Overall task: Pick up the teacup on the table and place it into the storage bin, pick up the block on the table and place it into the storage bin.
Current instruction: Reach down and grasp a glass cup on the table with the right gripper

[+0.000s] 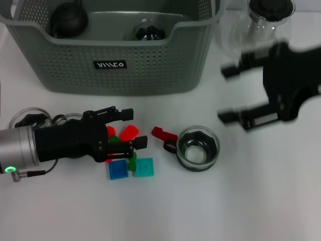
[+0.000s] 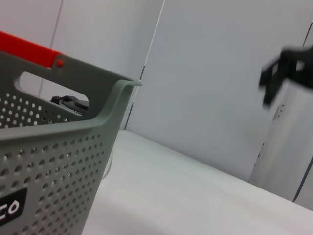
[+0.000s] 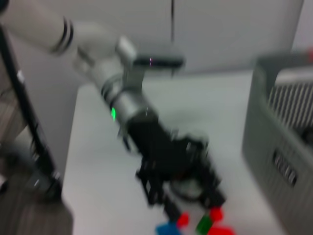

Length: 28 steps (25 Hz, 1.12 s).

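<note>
Teacup step apparently in hand; left gripper (image 1: 129, 129) low over the table (image 1: 251, 211) at left centre of the head view, fingers spread wide, reaching sideways into a small cluster of coloured blocks (image 1: 129, 132) — red pieces between and just beside the fingertips, a blue square (image 1: 117, 170) and a teal square (image 1: 145, 166) just below, a green bit partly hidden. Nothing pinched yet. Right gripper (image 1: 231, 93) at the right edge of the head view, blurred, spread open and empty, well above and to the right of the teacup (image 1: 198, 148). Teacup upright on the table at lower centre-right, black handle toward the blocks, not yet in the storage bin (image 1: 120, 65), which fills the upper left and centre and already holds two dark items. Glass teapot (image 1: 261, 22) at upper right, beside the bin. Next, probably: bring the right gripper down onto the teacup rim; afterwards, settle the left fingers around a single block, close without scattering the neighbours, then lift to the bin.
</note>
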Tool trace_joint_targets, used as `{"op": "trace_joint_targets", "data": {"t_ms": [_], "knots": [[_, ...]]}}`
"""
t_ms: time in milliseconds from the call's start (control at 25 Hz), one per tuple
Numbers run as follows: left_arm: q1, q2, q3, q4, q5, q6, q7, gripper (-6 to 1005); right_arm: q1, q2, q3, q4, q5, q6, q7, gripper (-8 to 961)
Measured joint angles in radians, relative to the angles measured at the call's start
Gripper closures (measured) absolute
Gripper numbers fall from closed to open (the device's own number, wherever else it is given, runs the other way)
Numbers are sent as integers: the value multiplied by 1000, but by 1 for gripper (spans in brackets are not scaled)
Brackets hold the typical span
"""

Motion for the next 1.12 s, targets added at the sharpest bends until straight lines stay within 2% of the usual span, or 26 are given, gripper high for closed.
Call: {"op": "trace_joint_targets", "data": {"t_ms": [280,560,1120], "knots": [[13,0,0,-1,3,-14,17,140,106,5,-120,174,-219,-15,-8,127],[20,0,0,-3,-4,-19,23,140,221,7,-289,345,-312,92,-7,129],[19,-3,-2,-6,-7,-21,24,140,300,13,-553,487,-384,310,33,137]]}}
